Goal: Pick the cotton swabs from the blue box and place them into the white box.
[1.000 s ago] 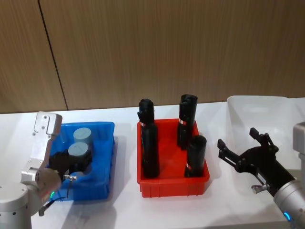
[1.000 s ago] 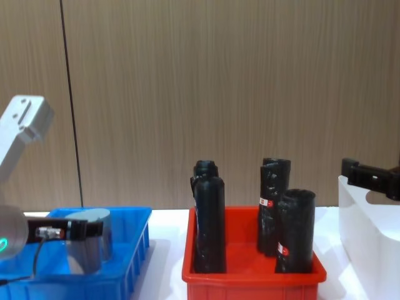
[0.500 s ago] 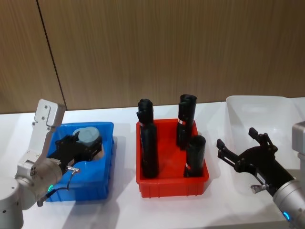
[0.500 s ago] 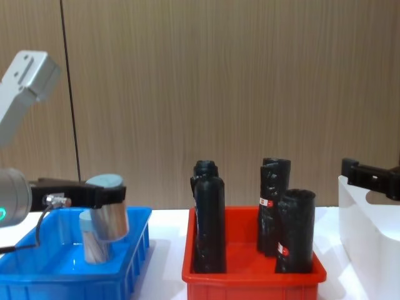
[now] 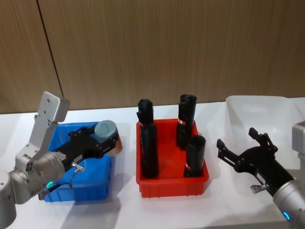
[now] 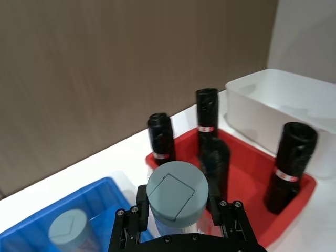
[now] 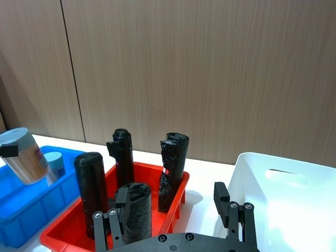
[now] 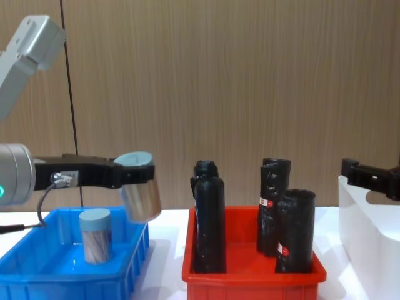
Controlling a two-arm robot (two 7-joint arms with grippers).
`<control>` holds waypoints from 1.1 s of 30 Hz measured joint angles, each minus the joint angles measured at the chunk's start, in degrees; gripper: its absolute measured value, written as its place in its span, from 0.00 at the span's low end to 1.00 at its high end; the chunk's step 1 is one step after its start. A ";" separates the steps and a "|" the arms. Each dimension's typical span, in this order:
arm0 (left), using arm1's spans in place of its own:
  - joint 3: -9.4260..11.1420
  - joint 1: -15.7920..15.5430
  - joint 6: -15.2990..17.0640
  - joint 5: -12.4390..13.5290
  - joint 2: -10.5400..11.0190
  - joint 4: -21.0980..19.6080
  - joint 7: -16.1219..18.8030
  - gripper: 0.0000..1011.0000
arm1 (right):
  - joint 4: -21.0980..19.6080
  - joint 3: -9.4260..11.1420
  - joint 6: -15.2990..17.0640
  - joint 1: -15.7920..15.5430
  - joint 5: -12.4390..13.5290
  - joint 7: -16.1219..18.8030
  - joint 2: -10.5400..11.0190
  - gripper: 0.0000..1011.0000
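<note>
holding gripper: the left gripper [image 5: 104,138] is clamped on one cotton swab tub [image 5: 106,130], a black finger [image 6: 140,203] pressed to each side just under the pale blue lid.
held tub: the cotton swab tub [image 8: 140,195] hangs tilted, clear of the blue box [image 8: 69,286] and over that box's right rim, on the side toward the red bin [image 8: 250,279]; the swab sticks show through its clear wall in the right wrist view [image 7: 25,157].
second tub: the second tub [image 8: 95,236] stands upright on the floor of the blue box, lid on, well apart from the held one.
blue box: the blue box [image 5: 78,193] sits on the white table [image 5: 124,207] at the robot's left, just beside the red bin.
red bin: the red bin [image 5: 174,187] is in the middle of the table, with four black rolls [image 5: 149,150] standing in it, red-and-white labels showing on some.
white box: the white box [image 5: 257,101] stands at the robot's right, past the red bin and taller than it, with a slot handle [image 7: 286,177] cut near its rim.
right gripper: the right gripper [image 5: 237,137] hovers by the near left part of the white box, fingers spread wide apart; in the chest view one finger [image 8: 369,177] shows at about the height of the box's rim.
backdrop: a brown wood-panel wall [image 5: 167,47] runs behind the table.
</note>
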 joint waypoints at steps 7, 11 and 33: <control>-0.02 -0.67 -0.93 -0.49 0.44 0.02 -6.30 0.66 | 0.00 0.00 0.00 0.00 0.00 0.00 0.00 0.99; 0.04 -1.31 -1.50 -0.89 0.61 0.62 -10.99 0.66 | 0.00 0.00 0.00 0.00 0.00 0.00 0.00 0.99; 1.65 -6.31 -3.13 -1.95 -0.43 7.86 -32.13 0.66 | 0.00 0.00 0.00 0.00 0.00 0.00 0.00 0.99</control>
